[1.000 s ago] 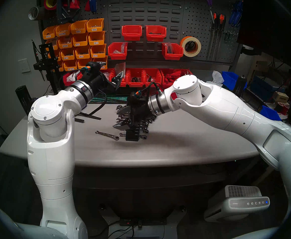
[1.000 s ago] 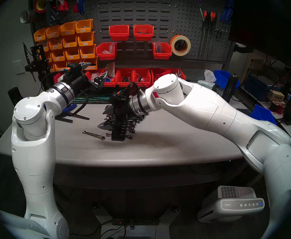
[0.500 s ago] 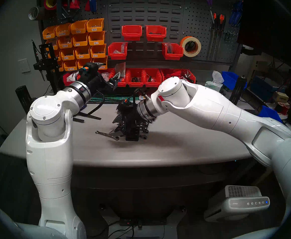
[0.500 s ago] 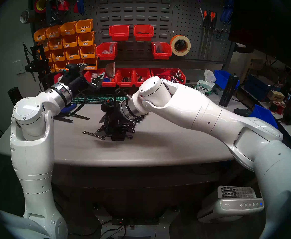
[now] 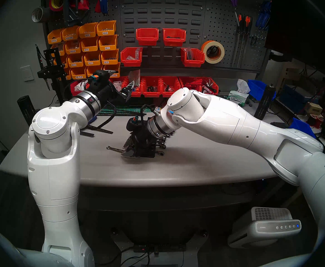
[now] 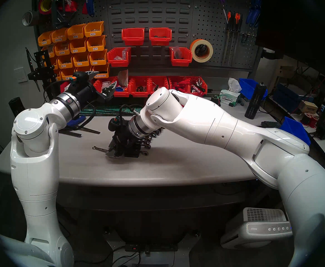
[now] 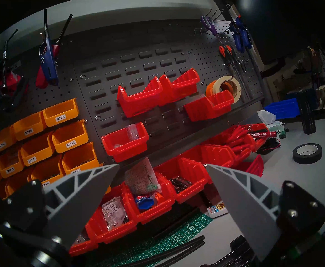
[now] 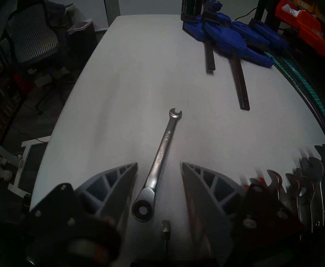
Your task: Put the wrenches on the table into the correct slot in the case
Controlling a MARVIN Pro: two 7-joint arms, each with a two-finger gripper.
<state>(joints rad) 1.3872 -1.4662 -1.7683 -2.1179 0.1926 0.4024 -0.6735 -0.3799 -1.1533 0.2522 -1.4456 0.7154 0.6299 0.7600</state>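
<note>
A long shiny wrench (image 8: 162, 160) lies flat on the grey table (image 5: 196, 164). Its open end points away from the black case (image 5: 148, 154), and its ring end is close to the case. The right gripper (image 8: 159, 181) is low over the table, right at the ring end of this wrench. In the right wrist view one finger (image 8: 111, 185) is on one side of the wrench and the other finger is on the other side. There is a gap on both sides, so the fingers are partly open and do not touch the wrench. It holds nothing.

The case sits in the middle of the table. It has a row of wrenches (image 8: 312, 180) standing in it. They look blurry in the wrist view. From the head view, the right gripper (image 5: 128, 148) hides the near end of the long wrench (image 5: 113, 149). I cannot pick out the short wrench.

The left gripper (image 7: 161, 183) is up in the air, far from the wrench. It points at the red bins (image 7: 150, 208) by the back wall. Its two fingers are spread wide apart, and there is nothing between them.

Some blue clamps (image 8: 234, 35) lie at the far side of the table.
</note>
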